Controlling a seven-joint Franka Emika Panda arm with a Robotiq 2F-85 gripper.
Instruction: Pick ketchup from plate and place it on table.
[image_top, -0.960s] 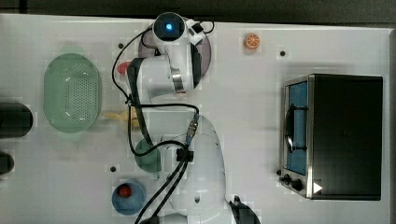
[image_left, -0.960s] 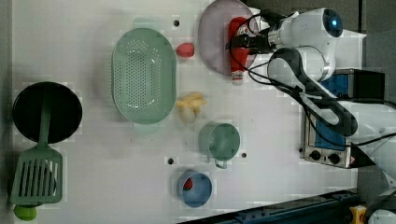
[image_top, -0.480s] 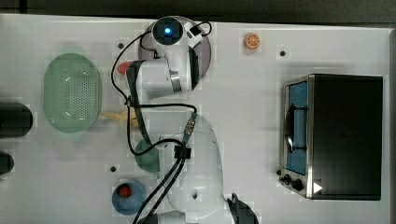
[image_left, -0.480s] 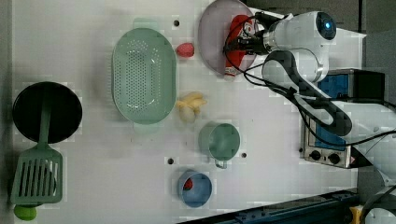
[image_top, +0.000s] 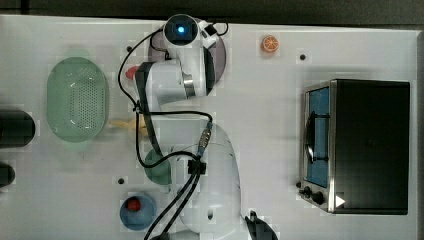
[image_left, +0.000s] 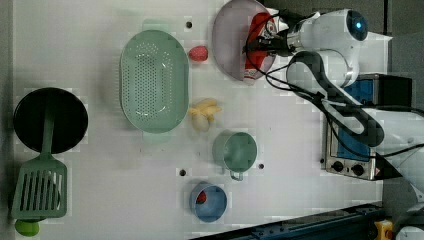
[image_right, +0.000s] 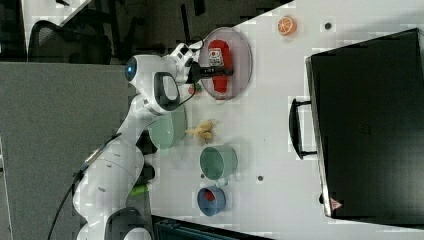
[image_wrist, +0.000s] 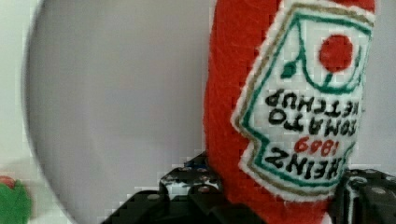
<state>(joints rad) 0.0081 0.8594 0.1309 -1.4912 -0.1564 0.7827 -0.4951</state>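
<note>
Two black fingers (image_wrist: 187, 186) sit on either side of the ketchup (image_wrist: 289, 107), one against each flank of the red body just past the label's end, so the gripper (image_right: 216, 72) reads as clenched on the bottle, though how firm the hold is cannot be judged. The ketchup lies flat on the plate (image_right: 242, 55), not yet lifted. In the right view its long axis runs up and down the picture, with the fingers reaching in from the right view's left and crossing the bottle at about its middle, square to that axis. In the left view the bottle (image_left: 256, 45) rests near the plate's (image_left: 227, 40) rim on the arm's side, its pale cap end reaching to or just past that rim toward the bare table (image_left: 300, 125).

Any lift will likely have to go up and clear of the plate's edge before moving sideways. Closest beyond the plate is a strawberry (image_left: 198, 52), just beside its rim toward the green basket (image_left: 154, 80). Farther off lie a small yellow item (image_left: 204, 112), a green cup (image_left: 235, 151) and a blue bowl (image_left: 209, 201). An orange slice (image_right: 287, 25) and a dark toaster oven (image_right: 367, 125) stand well apart on the other side, leaving open tabletop between.
</note>
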